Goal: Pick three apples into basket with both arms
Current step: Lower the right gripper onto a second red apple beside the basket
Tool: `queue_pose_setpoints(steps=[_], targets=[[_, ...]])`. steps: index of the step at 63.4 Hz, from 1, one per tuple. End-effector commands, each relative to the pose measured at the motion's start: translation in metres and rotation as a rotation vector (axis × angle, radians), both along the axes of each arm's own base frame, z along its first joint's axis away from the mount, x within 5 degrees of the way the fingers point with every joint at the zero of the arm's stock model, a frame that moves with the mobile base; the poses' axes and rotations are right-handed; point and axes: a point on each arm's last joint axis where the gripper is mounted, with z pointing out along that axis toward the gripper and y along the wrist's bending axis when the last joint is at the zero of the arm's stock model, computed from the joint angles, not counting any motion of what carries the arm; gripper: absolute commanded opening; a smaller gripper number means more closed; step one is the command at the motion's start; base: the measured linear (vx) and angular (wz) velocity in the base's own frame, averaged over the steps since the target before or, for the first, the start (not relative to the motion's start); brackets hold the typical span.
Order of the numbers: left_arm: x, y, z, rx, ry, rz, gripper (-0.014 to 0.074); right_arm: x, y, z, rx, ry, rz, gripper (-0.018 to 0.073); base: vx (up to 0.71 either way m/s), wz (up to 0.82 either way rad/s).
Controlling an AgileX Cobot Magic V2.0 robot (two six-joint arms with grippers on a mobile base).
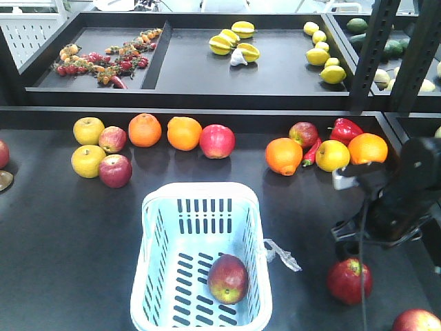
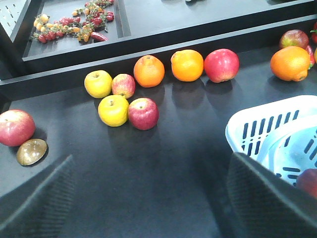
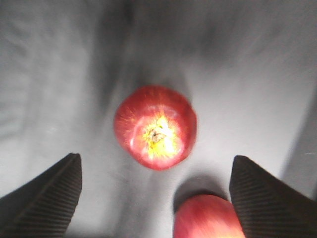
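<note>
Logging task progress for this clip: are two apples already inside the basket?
No, the front view shows only one apple inside the basket; another apple lies outside it on the table.

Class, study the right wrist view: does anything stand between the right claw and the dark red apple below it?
Nothing visible does. The right claw hangs open over the apple. A second apple lies close by, beside the path rather than in it.

One apple (image 1: pixel 227 278) lies in the basket (image 1: pixel 200 187) on the worktop (image 1: pixel 69 241). A second apple (image 1: pixel 349 281) sits right of the basket, a third apple (image 1: pixel 416 321) nearer the front corner.
</note>
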Motion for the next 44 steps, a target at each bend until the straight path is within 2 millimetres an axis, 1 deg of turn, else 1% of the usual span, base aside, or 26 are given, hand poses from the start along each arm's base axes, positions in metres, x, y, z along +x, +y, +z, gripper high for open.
queue_pose_setpoints(steps=[1, 37, 44], targets=[[0.001, -0.001, 0.012, -0.022, -0.081, -0.009, 0.0593, 0.01, 0.0, 0.004, 0.005, -0.052, 0.0, 0.058, 0.0, 0.0], [0.001, -0.001, 0.012, -0.022, -0.081, -0.009, 0.0593, 0.022, 0.001, -0.071, -0.004, 0.093, -0.023, 0.0578, 0.0, 0.0], [0.001, -0.001, 0.012, -0.022, -0.081, -0.009, 0.0593, 0.022, 0.001, -0.081, -0.007, 0.123, -0.031, 0.0561, 0.0, 0.0]])
